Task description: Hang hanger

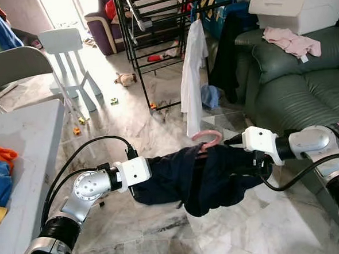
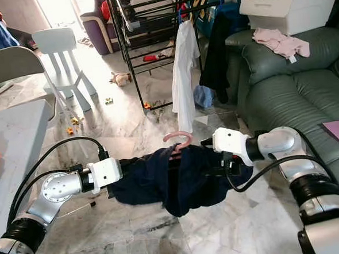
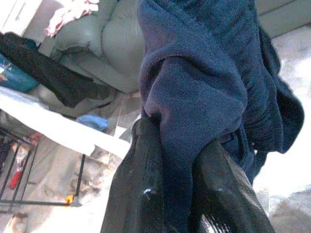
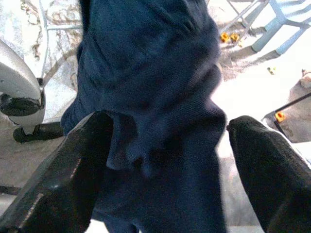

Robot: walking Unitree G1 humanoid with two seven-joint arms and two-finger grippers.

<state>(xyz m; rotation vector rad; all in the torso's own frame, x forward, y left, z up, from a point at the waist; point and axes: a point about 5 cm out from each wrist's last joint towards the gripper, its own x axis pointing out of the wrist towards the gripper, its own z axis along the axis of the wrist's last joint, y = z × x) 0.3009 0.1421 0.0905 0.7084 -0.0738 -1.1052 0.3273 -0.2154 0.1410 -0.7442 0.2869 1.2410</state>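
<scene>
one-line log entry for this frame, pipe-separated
phase: carrying | left gripper: shut on navy garment | right gripper: open around garment | pink hanger: hook sticks up, not yet hung | drying rack: ahead

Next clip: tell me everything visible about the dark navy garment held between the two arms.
The navy garment looks like soft knit fabric, bunched and drooping in folds above the marble floor without clearly touching it. It hangs on a pink hanger, whose hook curves up from its top. The left gripper is shut on a fold at one end; the right gripper has fingers spread wide around the other end.
</scene>
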